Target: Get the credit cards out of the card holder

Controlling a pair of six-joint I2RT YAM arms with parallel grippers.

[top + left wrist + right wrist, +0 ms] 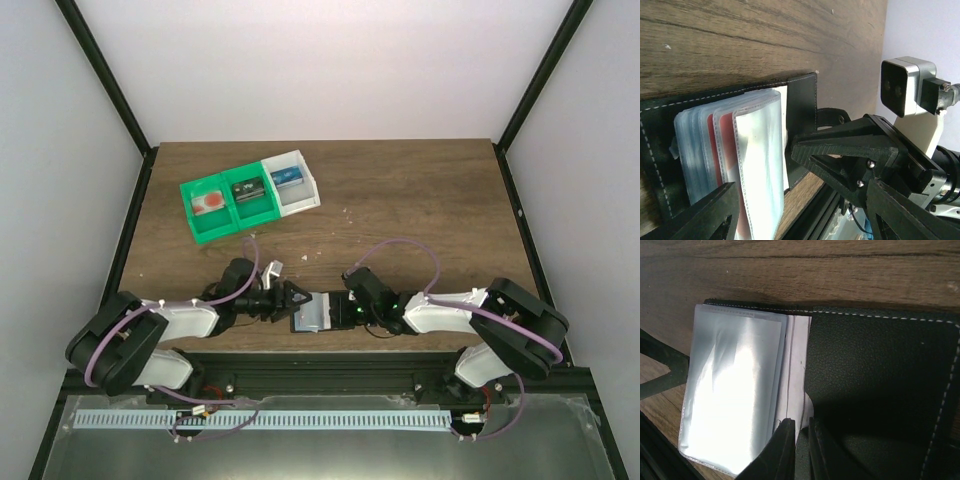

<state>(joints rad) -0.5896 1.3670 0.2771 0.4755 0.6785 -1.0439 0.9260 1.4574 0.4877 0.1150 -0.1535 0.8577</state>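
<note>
The black card holder [310, 318] lies open near the table's front edge, between both grippers. Its clear sleeves [760, 150] fan up from the black cover [802, 100], and a red card [726, 135] shows inside one of them. A pale card [796, 365] sticks out between the sleeves [735, 390] and the black pocket [880, 375]. My right gripper [801, 440] is shut on that pale card's edge, right at the pocket's rim. My left gripper [805, 220] is open just left of the holder, with the sleeves' end between its spread fingers and touching neither.
A green-and-white three-compartment tray [298, 205] stands at the back left. It holds a red-and-pale card [210, 203], a black item [247, 190] and a blue item [286, 178]. The holder's corner lies close to the table's front edge [805, 200].
</note>
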